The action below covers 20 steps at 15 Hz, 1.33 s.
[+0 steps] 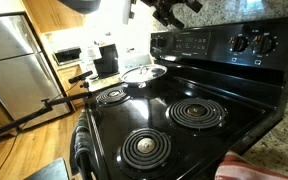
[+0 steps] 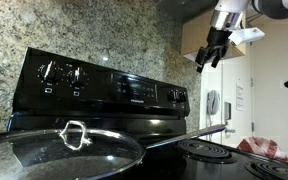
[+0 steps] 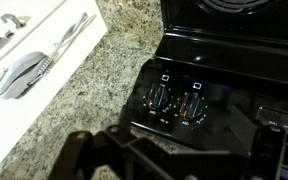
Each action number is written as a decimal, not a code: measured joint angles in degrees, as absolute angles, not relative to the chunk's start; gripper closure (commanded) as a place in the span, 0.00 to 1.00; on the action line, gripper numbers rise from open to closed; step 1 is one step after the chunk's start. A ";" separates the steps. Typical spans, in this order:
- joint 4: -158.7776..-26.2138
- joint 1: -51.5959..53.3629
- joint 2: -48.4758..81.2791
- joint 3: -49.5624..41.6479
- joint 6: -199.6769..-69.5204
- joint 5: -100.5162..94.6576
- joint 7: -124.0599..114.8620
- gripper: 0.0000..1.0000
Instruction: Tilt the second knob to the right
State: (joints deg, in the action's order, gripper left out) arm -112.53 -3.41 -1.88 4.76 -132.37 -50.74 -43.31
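The black stove's back panel (image 1: 199,42) carries two pairs of knobs. One pair (image 1: 254,42) sits at one end of the panel and also shows in an exterior view (image 2: 62,74). The other pair (image 2: 179,98) lies below my gripper. In the wrist view these two knobs show side by side, one (image 3: 159,98) nearer the granite and one (image 3: 192,108) beside it. My gripper (image 2: 211,55) hangs in the air well above the panel, touching nothing, and also shows in an exterior view (image 1: 174,12). Its dark fingers (image 3: 179,160) are spread apart and empty.
A glass pan lid (image 2: 64,150) rests on a burner and also shows in an exterior view (image 1: 144,72). Coil burners (image 1: 196,113) cover the cooktop. A granite wall (image 2: 104,30) rises behind the stove. A grey telephone hangs on the white wall. A red cloth (image 2: 264,148) lies beside the stove.
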 measured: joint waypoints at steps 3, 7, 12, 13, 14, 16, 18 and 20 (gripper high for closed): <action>-113.22 -3.22 -1.19 3.53 -134.66 -55.52 -46.72 0.00; -112.89 -3.23 2.28 1.23 -139.47 -62.26 -52.20 0.00; -109.41 -3.25 8.20 -1.44 -145.26 -68.33 -59.86 0.00; -108.44 -3.30 9.30 -2.00 -147.04 -68.31 -61.25 0.00; -107.50 -3.50 10.31 -2.38 -148.92 -67.98 -62.62 0.00; -105.78 -4.36 12.27 -2.60 -152.60 -65.03 -63.72 0.00; -104.19 -5.15 14.08 -2.60 -155.42 -61.31 -63.71 0.00; -102.91 -5.66 15.60 -2.48 -157.02 -58.34 -63.09 0.00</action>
State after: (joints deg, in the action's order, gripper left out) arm -102.91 -5.66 15.60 -2.48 -157.02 -58.34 -63.09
